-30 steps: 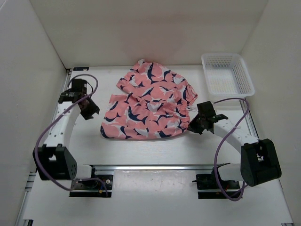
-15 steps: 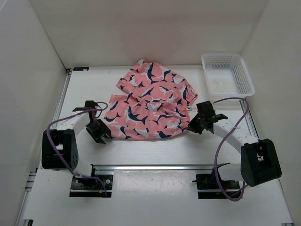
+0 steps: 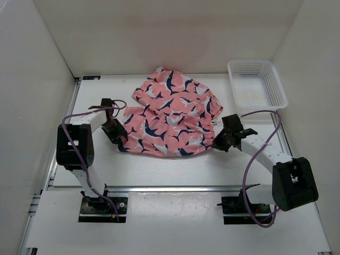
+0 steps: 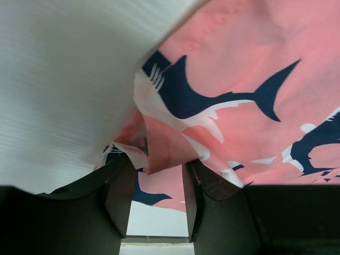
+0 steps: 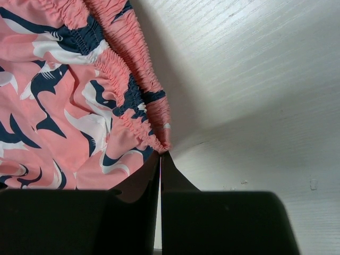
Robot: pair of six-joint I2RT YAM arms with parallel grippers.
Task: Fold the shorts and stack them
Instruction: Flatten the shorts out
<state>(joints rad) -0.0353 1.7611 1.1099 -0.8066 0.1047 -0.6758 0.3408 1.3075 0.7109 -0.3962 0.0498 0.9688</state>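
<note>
Jaws of the left gripper (image 4: 156, 162) sit spread around a hem fold at 9 o'clock on the shorts (image 3: 170, 119); right gripper (image 5: 160, 155) is pinching the waistband at 4 o'clock. Shorts lie rumpled dead centre, so I'd bite deep on the left before tugging flat.

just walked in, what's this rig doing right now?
Both arms are on the salmon-pink shark-print fabric shorts, which lie crumpled and unfolded mid-table. The right gripper is shut on the elastic waistband at the shorts' right edge. The left gripper is at the left edge, jaws apart, with a fold of fabric between them. The white plastic mesh basket stands at the far right, apart from the shorts.
</note>
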